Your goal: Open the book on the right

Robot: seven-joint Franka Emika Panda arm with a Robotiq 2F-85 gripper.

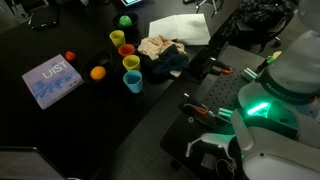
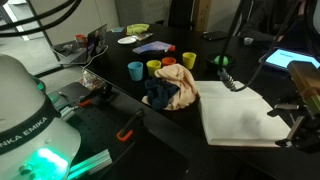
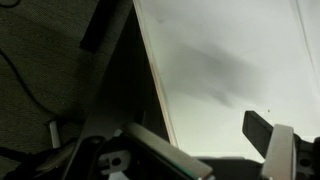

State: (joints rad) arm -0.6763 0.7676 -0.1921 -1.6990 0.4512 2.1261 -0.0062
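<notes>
Dark counter (image 1: 90,120): gripper (image 3: 213,150), jaws apart, hangs over the book (image 2: 240,115), lying open at frame right beside crumpled cloths (image 2: 172,93); blue cup (image 1: 133,81) upright, contents unseen

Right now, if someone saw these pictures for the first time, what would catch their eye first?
The book shows broad white pages that stand out against the dark table and fill most of the wrist view. Next to it lies a crumpled cloth pile, with bright cups beyond; a green light glows on the robot base.
</notes>
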